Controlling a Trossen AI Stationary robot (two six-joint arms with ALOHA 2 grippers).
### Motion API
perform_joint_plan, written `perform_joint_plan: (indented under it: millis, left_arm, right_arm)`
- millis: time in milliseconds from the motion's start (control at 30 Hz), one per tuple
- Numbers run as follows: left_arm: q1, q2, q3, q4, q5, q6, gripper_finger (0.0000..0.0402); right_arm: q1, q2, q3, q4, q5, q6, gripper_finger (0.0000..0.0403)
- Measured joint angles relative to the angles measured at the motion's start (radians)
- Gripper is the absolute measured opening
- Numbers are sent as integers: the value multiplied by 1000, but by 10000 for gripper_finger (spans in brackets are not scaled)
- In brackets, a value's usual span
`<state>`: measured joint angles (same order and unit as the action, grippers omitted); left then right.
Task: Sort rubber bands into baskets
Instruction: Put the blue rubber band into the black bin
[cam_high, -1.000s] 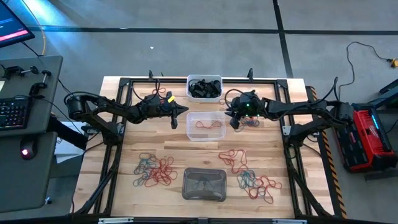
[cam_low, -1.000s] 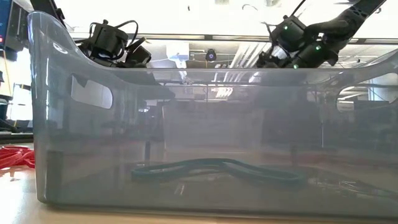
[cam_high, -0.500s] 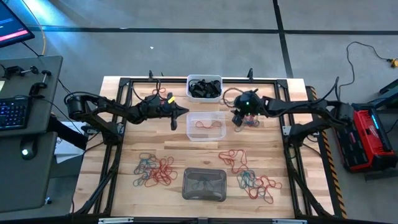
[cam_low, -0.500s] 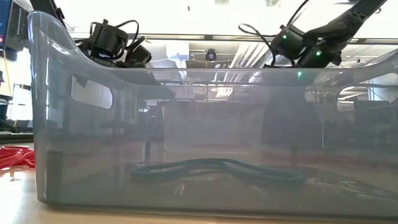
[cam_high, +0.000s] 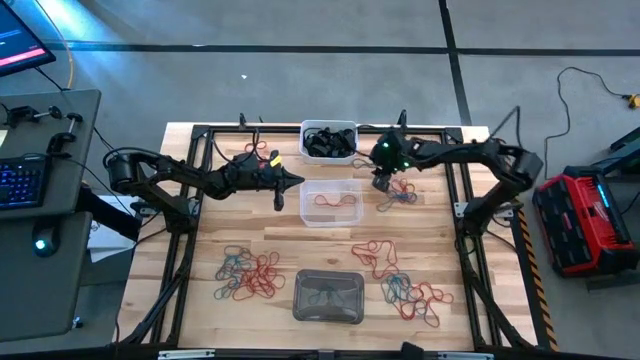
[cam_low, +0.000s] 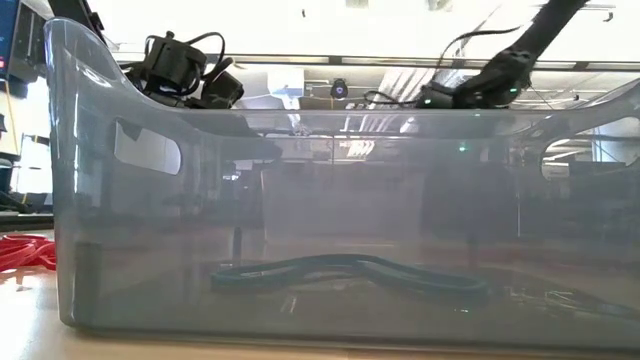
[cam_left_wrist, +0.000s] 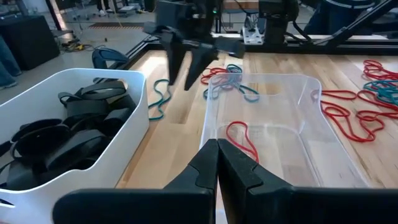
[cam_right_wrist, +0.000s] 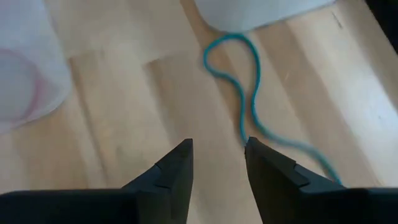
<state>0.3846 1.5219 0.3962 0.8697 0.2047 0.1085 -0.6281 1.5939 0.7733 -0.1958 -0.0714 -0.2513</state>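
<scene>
The right gripper (cam_right_wrist: 216, 163) hangs with fingers apart and empty over bare wood, a teal rubber band (cam_right_wrist: 249, 93) just ahead, positioned, by judgement, for a pickup. The left gripper (cam_left_wrist: 216, 163), fingers together and empty, waits beside the clear basket (cam_left_wrist: 311, 102), which holds one red band (cam_left_wrist: 241, 138); the white basket (cam_left_wrist: 134, 99) alongside holds black bands.

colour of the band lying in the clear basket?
Red band in the clear basket; left wrist view shows it best.

table (cam_high: 190, 250): pale matt wood | baskets (cam_left_wrist: 292, 118): glossy plastic | rubber bands (cam_right_wrist: 239, 118): seemingly matt rubber
</scene>
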Motion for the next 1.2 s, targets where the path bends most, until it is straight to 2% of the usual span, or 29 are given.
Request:
perform_joint_plan:
  millis: [267, 700, 867, 1033, 1200]
  left_arm:
    - [0, 0, 0, -14, -1, 0, 0]
    - [0, 0, 0, -13, -3, 0, 0]
    - [0, 0, 0, -13, -3, 0, 0]
    - [0, 0, 0, -13, -3, 0, 0]
    - [0, 0, 0, -12, -5, 0, 0]
  right_arm:
    - [-11, 89, 161, -103, 53, -110, 186]
    - [-74, 202, 173, -118, -13, -214, 166]
    - [-73, 203, 173, -124, -25, -246, 115]
    - [-72, 200, 172, -160, -39, -266, 18]
    - [-72, 156, 166, -211, -34, -246, 6]
